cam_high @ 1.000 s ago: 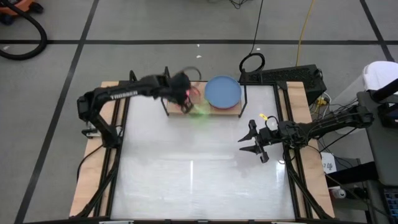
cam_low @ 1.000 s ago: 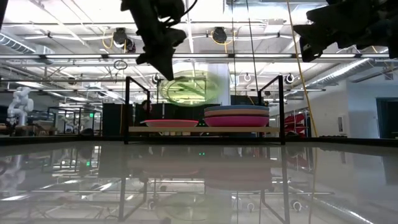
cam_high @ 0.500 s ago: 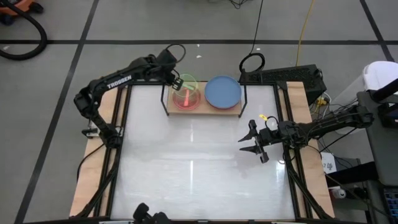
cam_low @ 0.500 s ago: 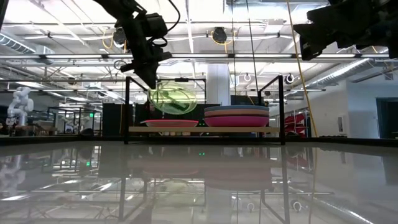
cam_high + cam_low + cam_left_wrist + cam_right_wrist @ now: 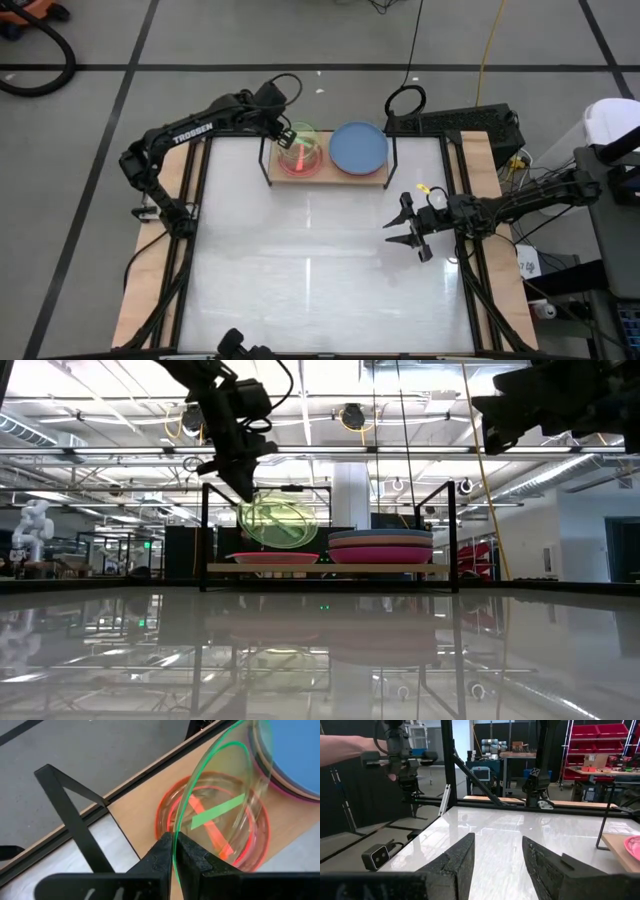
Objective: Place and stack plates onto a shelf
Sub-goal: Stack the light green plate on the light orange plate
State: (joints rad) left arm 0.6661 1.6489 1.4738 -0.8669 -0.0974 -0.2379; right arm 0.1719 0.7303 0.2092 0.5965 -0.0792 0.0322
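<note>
We see the left pincer (image 5: 283, 128) above the shelf (image 5: 325, 178), clamped on the rim of the lime green plate (image 5: 277, 523). The plate hangs tilted from the fingertips, over the salmon plate (image 5: 275, 558) on the shelf's left half. The left wrist view shows the rim pinched between the fingers (image 5: 195, 857); the low view shows no clear gap between the two plates. The blue plate (image 5: 358, 146) tops the neighbouring stack. The right pincer (image 5: 408, 236) hovers open over the worktop (image 5: 320, 270).
</note>
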